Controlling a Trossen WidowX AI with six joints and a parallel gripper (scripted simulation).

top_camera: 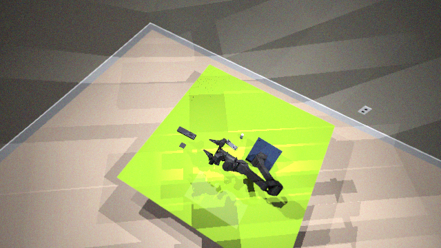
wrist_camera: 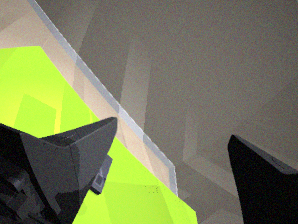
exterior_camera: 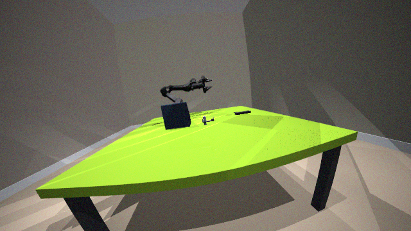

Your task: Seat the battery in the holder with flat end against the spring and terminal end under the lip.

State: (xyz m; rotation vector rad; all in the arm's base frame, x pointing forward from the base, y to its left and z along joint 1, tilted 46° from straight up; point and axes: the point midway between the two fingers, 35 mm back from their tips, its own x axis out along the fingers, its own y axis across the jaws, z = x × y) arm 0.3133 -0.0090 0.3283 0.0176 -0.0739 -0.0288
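Item, battery (top_camera: pixel 242 136) (exterior_camera: pixel 204 120), by likeness: small, pale, cylindrical; apparently upright on table (top_camera: pixel 275 114) (exterior_camera: pixel 192 154) (wrist_camera: pixel 135 200), well below gripper (top_camera: pixel 207 145) (exterior_camera: pixel 210 84) (wrist_camera: pixel 176 132); terminal end too small to make out

Item, probable holder (top_camera: pixel 231 145) (exterior_camera: pixel 210 120): grey, narrow, just beside battery in the top view; spring and lip too small to tell

Item, dark bar (top_camera: pixel 186 133) (exterior_camera: pixel 242 112): flat, near table edge; use unknown

Item, small square (top_camera: pixel 182 145): dark, near bar; use unknown

Progress: early, by judgement; table and arm in place, but no sign of seating. Remaining: approach, grasp, turning from upright to flat, flat end to spring, terminal end under lip, release, clearance. Likely hazard: toppling of battery at first touch

Gripper: open, fingers wide apart, nothing between; raised high above table, pointing out to the side rather than down

Arm (top_camera: pixel 248 173) (exterior_camera: pixel 180 87): rooted at blue block (top_camera: pixel 272 151) (exterior_camera: pixel 176 116); lower link leaning back, forearm near level, stretched over table towards the bar's side. Wrist view mostly of wall and floor past table edge, with battery out of sight. Next need, by judgement: downward tilt of wrist and careful lowering beside battery
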